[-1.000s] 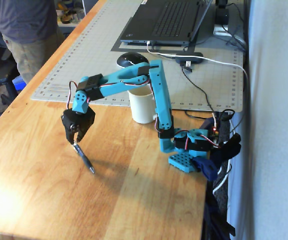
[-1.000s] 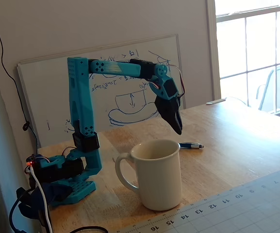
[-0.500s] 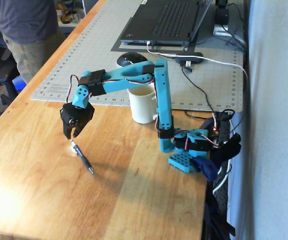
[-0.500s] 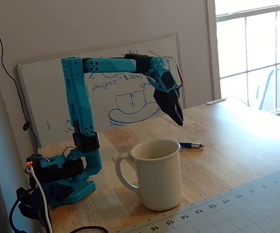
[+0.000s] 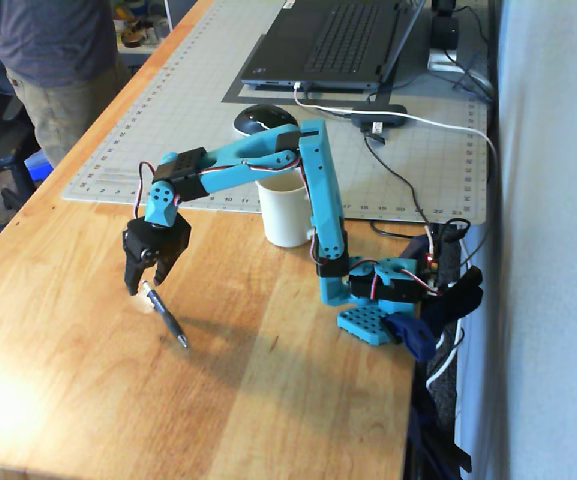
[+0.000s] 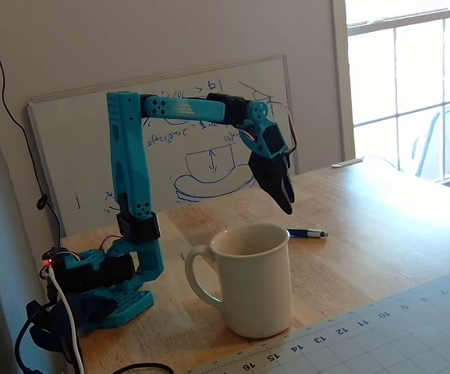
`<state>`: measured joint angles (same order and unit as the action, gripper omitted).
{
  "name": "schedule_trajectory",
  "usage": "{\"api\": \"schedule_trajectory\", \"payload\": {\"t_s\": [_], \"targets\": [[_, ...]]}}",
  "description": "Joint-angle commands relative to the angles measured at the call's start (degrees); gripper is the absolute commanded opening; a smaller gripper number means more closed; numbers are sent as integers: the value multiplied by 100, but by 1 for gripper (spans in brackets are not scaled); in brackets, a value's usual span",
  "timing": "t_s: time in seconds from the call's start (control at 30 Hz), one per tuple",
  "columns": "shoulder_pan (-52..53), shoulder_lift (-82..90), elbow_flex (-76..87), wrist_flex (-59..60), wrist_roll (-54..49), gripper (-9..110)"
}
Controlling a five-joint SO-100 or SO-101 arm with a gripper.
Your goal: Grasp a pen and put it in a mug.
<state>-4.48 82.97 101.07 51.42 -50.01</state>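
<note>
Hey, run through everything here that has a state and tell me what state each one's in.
pen: lying flat on the wooden table, not gripped
mug: upright, looks empty
hand: open, poised above the pen's upper end
laptop: lid open

A white mug (image 6: pixel 252 279) stands in the lower middle of the frame on the wooden bench (image 6: pixel 380 234), its handle turned toward the left. Behind it, right of centre, a dark pen (image 6: pixel 306 233) lies flat on the bench. The black claw (image 6: pixel 285 204) hangs above and left of the pen, tips pointing down, clear of the wood; whether its jaws are parted cannot be told. The blue arm (image 6: pixel 131 179) rises at the left before a whiteboard (image 6: pixel 76 156). A gridded mat (image 6: pixel 380 335) fills the lower right corner.
</note>
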Motion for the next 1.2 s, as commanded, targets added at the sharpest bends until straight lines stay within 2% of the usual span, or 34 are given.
{"api": "schedule_trajectory", "payload": {"t_s": [0.0,0.77,1.17], "targets": [[44,-26,-123,-70,9,23],[299,-984,26,-70,18,23],[290,-940,0,-70,53,-1]]}}
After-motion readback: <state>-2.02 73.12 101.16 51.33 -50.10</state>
